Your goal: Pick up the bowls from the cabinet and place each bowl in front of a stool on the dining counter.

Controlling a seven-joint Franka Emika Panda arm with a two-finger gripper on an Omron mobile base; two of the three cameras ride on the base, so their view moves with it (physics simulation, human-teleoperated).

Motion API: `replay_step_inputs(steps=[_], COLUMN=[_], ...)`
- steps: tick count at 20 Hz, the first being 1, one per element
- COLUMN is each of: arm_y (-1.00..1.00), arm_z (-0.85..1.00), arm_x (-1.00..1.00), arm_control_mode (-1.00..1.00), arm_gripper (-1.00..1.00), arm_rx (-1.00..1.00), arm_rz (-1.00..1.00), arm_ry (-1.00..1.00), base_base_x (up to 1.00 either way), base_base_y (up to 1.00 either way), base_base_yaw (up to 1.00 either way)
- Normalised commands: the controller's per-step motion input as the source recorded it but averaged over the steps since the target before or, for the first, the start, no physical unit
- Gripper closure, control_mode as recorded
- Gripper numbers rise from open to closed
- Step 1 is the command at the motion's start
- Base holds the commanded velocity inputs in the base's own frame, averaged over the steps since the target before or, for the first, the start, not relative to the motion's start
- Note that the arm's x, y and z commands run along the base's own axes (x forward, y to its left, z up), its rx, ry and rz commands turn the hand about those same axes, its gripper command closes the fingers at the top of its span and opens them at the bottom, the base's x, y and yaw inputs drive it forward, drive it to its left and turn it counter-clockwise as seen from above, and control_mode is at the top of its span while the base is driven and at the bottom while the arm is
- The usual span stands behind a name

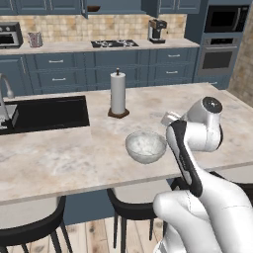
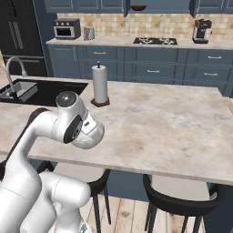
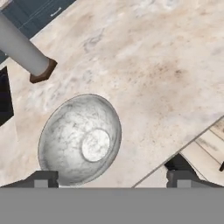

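A: So where is the marbled stone bowl (image 1: 146,146) sitting?

B: It is resting upright on the dining desk (image 1: 69,158), near the front edge, above a black stool (image 1: 132,200). The paper towel holder (image 1: 118,94) is standing a little behind it.

A: And the claw (image 3: 111,178)?

B: Its tips are standing wide apart, gripping nothing. In the hand view the bowl is lying just ahead of the left tip, free of both.

A: Which step is that, to your mind?

B: I'd say the first bowl is placed and the arm is finishing its release. The wooden bowl (image 1: 93,8) is waiting up on the cabinet (image 1: 116,6) shelf beyond the hob.

A: What is the next move calling for?

B: Probably lifting clear without knocking the rim, then driving round to the cabinet.
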Motion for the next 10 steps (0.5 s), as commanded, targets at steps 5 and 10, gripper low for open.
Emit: replay_step_inputs(steps=[5, 10], arm_y=[0.00, 0.05], arm_z=[0.71, 0.52], arm_x=[-1.00, -0.92], arm_control_mode=[-1.00, -1.00], arm_gripper=[-1.00, -1.00], arm_rx=[0.00, -0.04], arm_rz=[0.26, 0.36], arm_ry=[0.00, 0.02], base_base_x=[0.00, 0.00], base_base_y=[0.00, 0.00], base_base_yaw=[0.00, 0.00])
